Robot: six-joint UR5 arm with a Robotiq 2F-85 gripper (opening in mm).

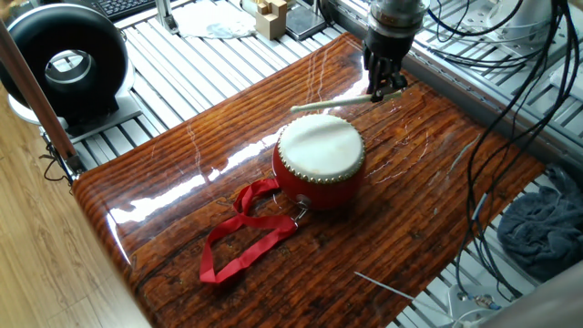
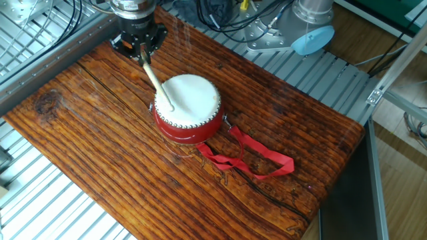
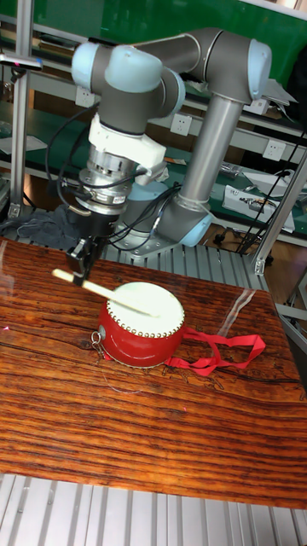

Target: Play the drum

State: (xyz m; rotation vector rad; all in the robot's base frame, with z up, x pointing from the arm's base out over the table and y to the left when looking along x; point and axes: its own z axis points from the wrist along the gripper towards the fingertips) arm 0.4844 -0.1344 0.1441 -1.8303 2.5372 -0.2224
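Observation:
The drum [image 1: 320, 160] [image 2: 188, 107] [image 3: 141, 326] stands upright in the middle of the wooden table, red body, cream skin on top, its red ribbon strap [image 1: 241, 239] [image 2: 257, 158] [image 3: 217, 351] trailing on the wood. My gripper [image 1: 383, 87] [image 2: 141, 55] [image 3: 81, 271] hangs beside the drum's far edge, shut on a thin pale wooden stick [image 1: 333, 101] [image 2: 158, 83] [image 3: 107, 291]. The stick reaches out over the skin. In the tall fixed view it looks raised slightly above the drum; touching or apart cannot be told.
The wooden table [image 1: 164, 210] sits on a slatted metal bench. A black round device [image 1: 64, 59] stands at the far left, wooden blocks [image 1: 271, 16] behind. Cables [image 1: 510, 82] hang at the right, with a grey cloth [image 1: 542, 223] below. A thin metal rod [image 1: 383, 285] lies near the front edge.

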